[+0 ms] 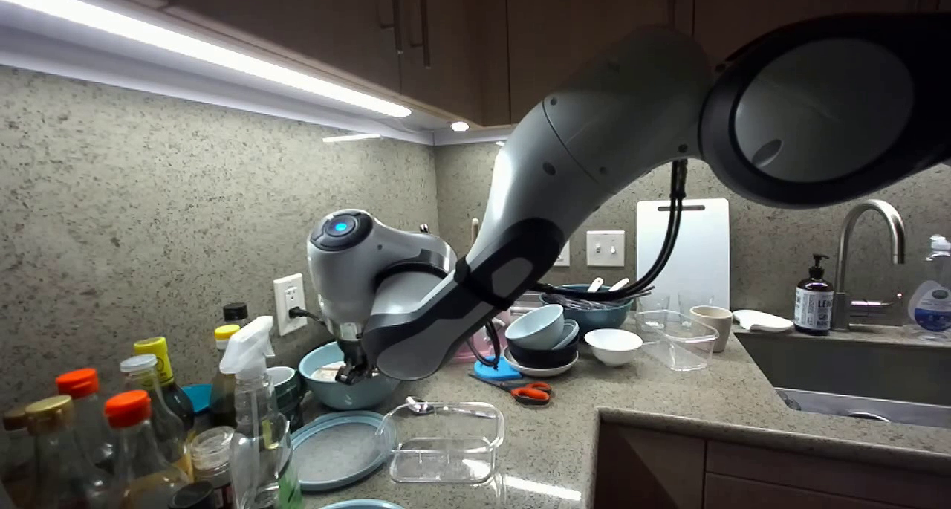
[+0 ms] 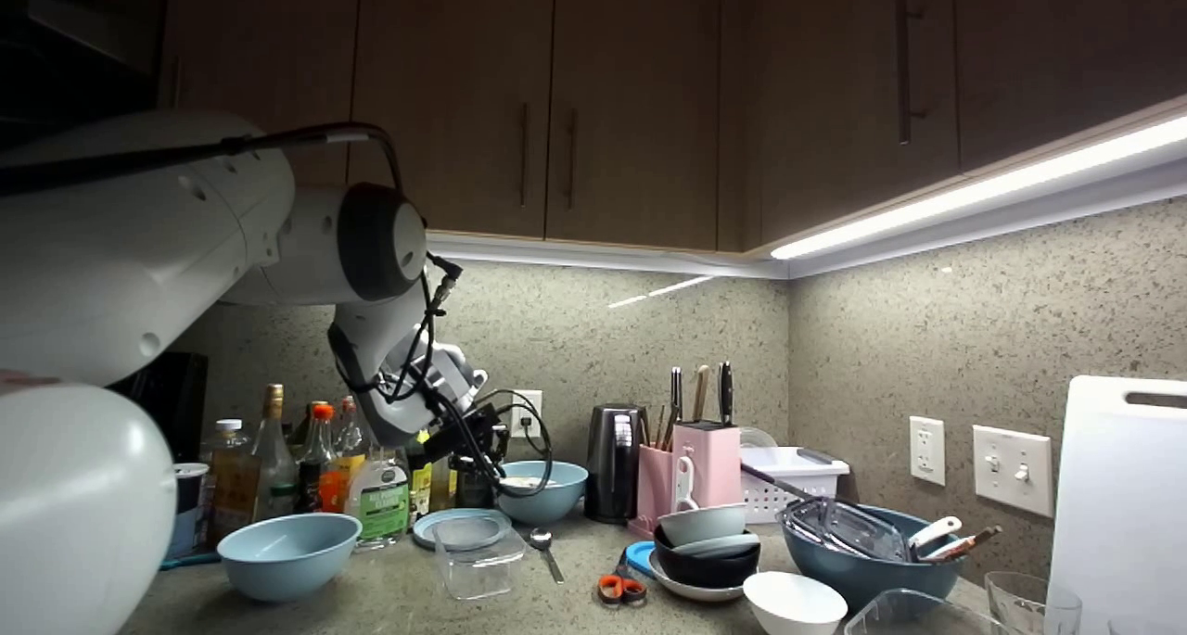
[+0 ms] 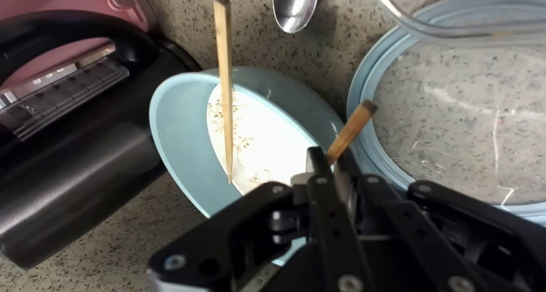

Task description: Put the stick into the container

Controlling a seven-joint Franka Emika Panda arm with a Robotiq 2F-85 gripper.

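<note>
Gripper (image 3: 332,159) hangs near the wall-side edge of the counter (image 1: 550,435), over or just beside the blue bowl (image 3: 183,113), hard to tell which, pinching the dark-ended wooden stick (image 3: 349,132). Picking up looks done; putting it in remains.

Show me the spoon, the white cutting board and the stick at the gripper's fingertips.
Spoon (image 3: 295,4): in the wrist view, on its scoop.
Cutting board (image 1: 702,264): in an exterior view, on its face.
Stick (image 3: 350,131): in the wrist view, on its wooden shaft.
</note>
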